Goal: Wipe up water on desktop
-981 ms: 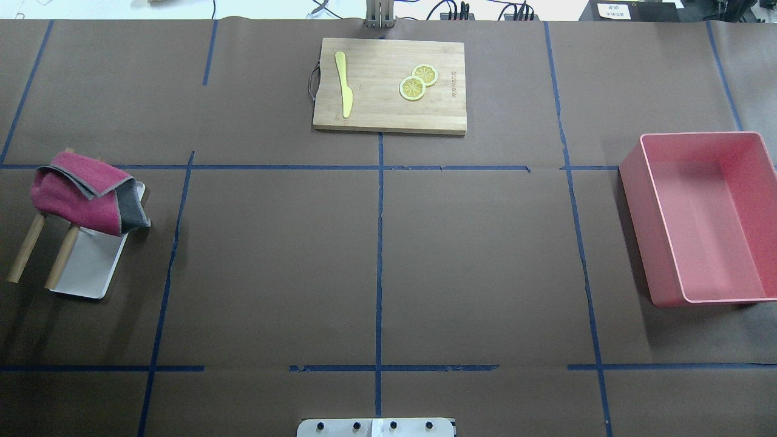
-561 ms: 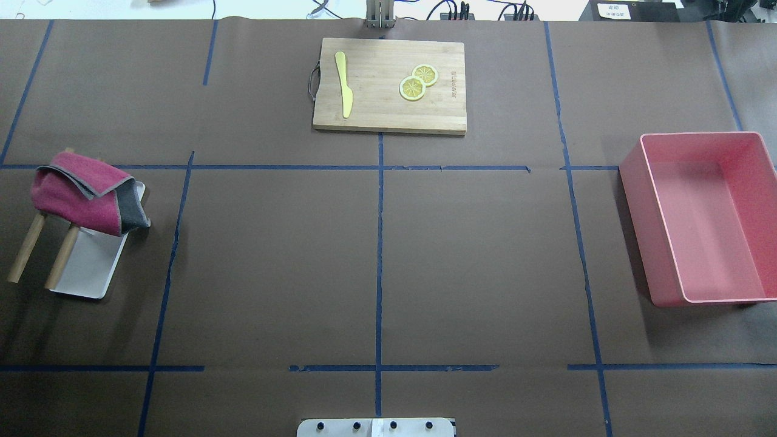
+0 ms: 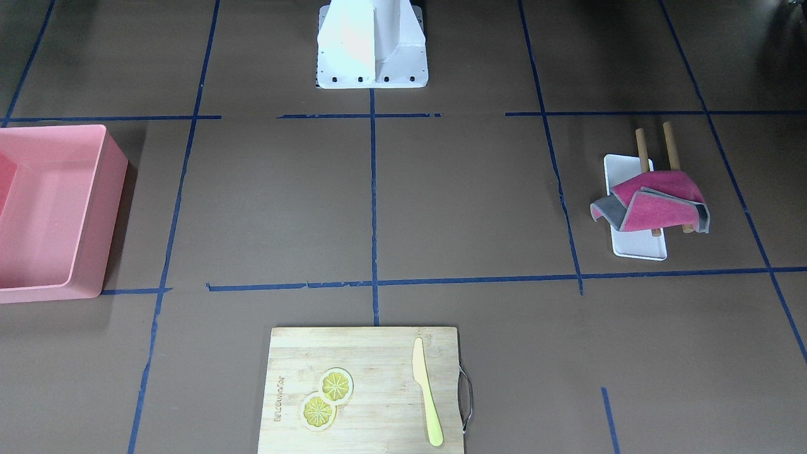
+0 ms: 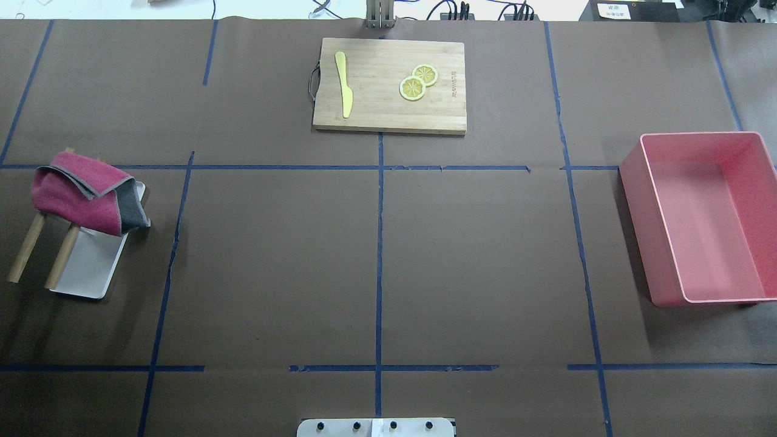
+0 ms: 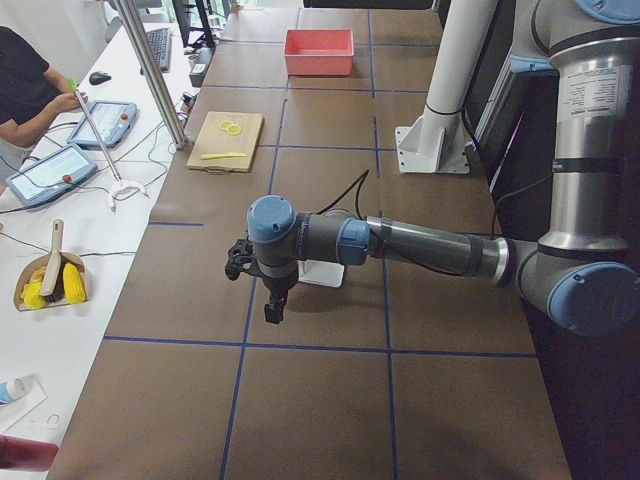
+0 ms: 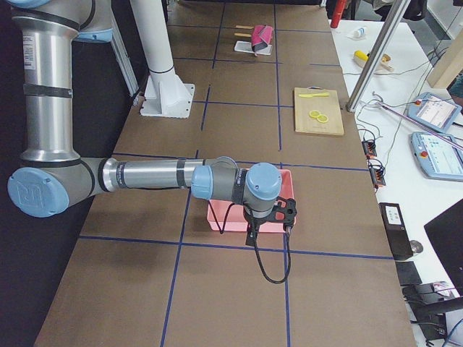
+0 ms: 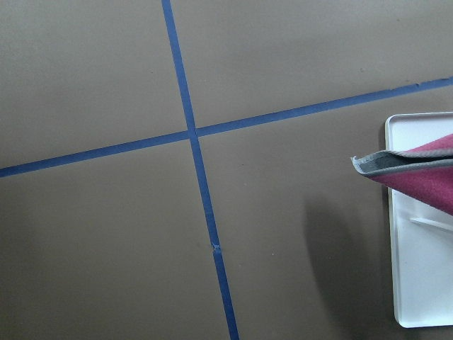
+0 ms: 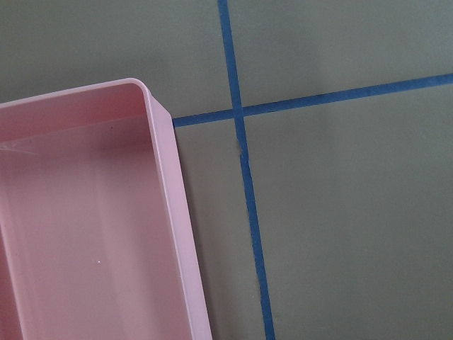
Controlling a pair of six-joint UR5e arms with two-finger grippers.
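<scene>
Noted magenta cloth (image 4: 79, 194) draped across the rods (image 4: 61, 267) over the white tray (image 4: 91, 273) on the counter (image 4: 273, 261), long axis crosswise to tray, left end effector (image 5: 272, 310) just beside tray, right end effector (image 6: 251, 237) well apart from it; cannot tell either's opening.

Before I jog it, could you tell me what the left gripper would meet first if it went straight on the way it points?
Most likely the bare desktop near a blue tape crossing: the left gripper points downward, and the white tray lies off to one side.
</scene>
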